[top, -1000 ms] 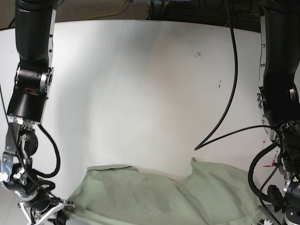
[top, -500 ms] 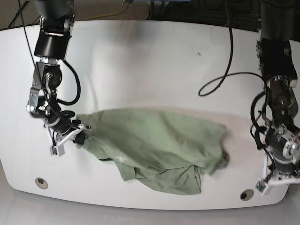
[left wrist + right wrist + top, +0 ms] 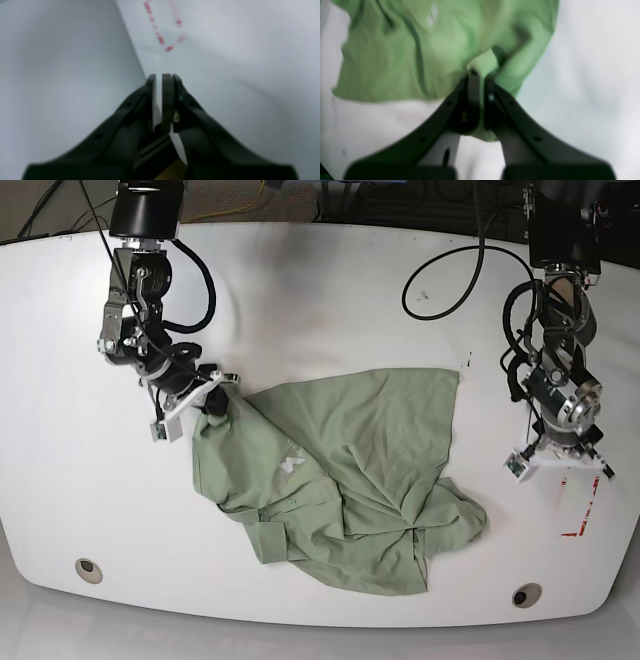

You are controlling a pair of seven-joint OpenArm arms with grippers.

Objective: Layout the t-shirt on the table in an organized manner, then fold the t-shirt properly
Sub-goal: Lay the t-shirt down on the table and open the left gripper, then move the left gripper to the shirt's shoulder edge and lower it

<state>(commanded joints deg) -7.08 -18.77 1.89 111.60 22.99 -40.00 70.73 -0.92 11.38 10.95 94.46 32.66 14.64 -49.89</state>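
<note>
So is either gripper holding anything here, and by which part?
The right gripper is shut on the t-shirt, pinching a fold at its edge. The left gripper holds nothing; its jaws are nearly closed over the bare table.

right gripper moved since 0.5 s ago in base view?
Yes. The right gripper, shut on the t-shirt, now sits higher and further right in the base view, farther from the round grey grommet near the table front edge.

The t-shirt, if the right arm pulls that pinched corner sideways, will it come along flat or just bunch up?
Probably bunch. The t-shirt looks soft and floppy, lying in deep folds, so it likely drags unevenly. The right gripper pinches only one small bit of cloth, while the left gripper is off it. The white table looks smooth, so sliding seems easy.
</note>
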